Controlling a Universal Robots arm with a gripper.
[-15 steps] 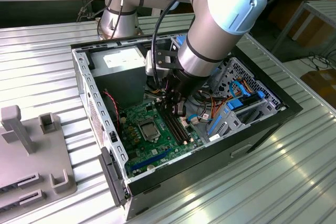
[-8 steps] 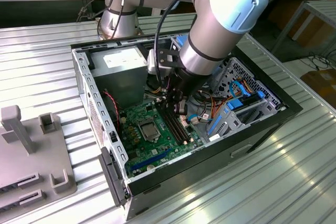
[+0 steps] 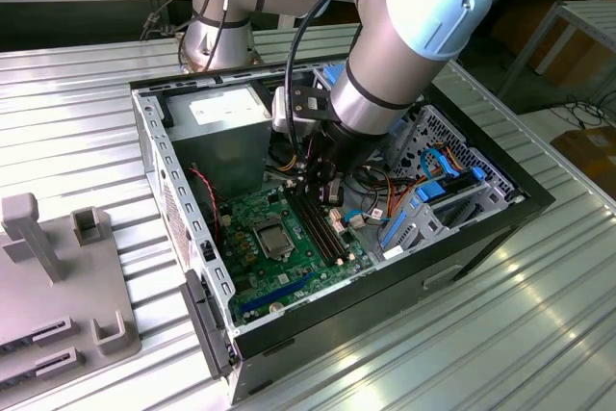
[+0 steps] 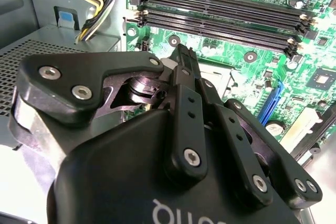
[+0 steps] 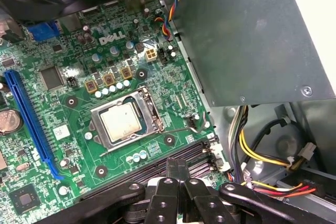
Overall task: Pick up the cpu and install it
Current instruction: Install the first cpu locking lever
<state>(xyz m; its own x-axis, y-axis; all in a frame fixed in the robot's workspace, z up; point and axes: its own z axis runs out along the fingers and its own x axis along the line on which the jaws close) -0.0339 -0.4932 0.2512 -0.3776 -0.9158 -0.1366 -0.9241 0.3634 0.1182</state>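
Note:
The cpu, a small square chip with a silver-grey top, lies flat in the socket on the green motherboard, with a silver metal frame around it. In the exterior view the cpu sits mid-board inside the open computer case. My gripper hangs over the long black memory slots, just beside the socket and apart from the chip. Its fingers are shut together with nothing visible between them. The gripper shows from behind in the second wrist view, and the gripper is low inside the case.
A grey power-supply box fills the case's far corner, close to the arm. Yellow, red and black cables run beside the slots. Blue drive brackets stand on the exterior view's right. A grey fixture lies on the ribbed table.

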